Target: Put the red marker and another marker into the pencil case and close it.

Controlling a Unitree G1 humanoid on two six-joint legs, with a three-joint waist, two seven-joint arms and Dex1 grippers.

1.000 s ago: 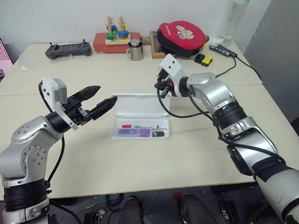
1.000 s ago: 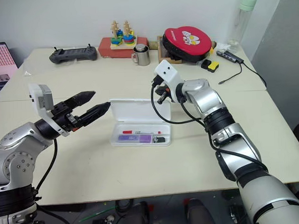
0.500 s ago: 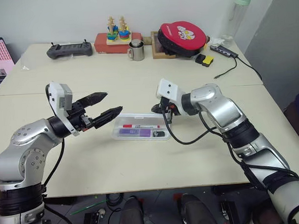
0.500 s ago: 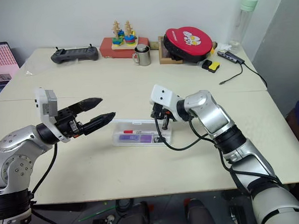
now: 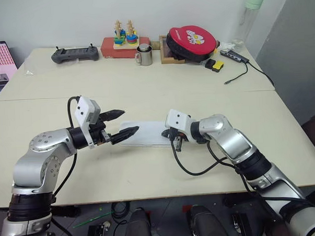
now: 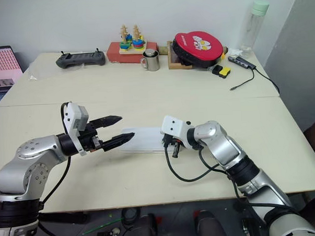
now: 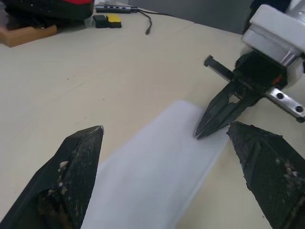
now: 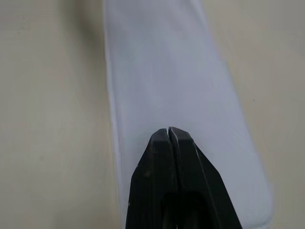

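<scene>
The white pencil case (image 5: 146,139) lies flat on the table in front of me with its lid down. The red marker and the other marker are hidden from view. My right gripper (image 5: 171,134) is shut, and its tip rests on the lid at the case's right end (image 8: 171,81). My left gripper (image 5: 128,122) is open and hovers just above the case's left end with nothing between its fingers. The left wrist view shows the lid (image 7: 157,176) and the shut right gripper (image 7: 198,134) touching it.
Along the far edge stand a game controller (image 5: 74,53), a wooden stacking toy on a red box (image 5: 123,38), a metal mug (image 5: 143,54), a red round case (image 5: 192,40), a yellow-and-black item (image 5: 214,65), a cabled hub (image 5: 233,54) and a bottle (image 5: 250,17). A laptop (image 5: 1,61) sits far left.
The case's lid went from upright to flat. My shut right gripper came down and toward me with it. My open left gripper sank closer to the case's left end.
</scene>
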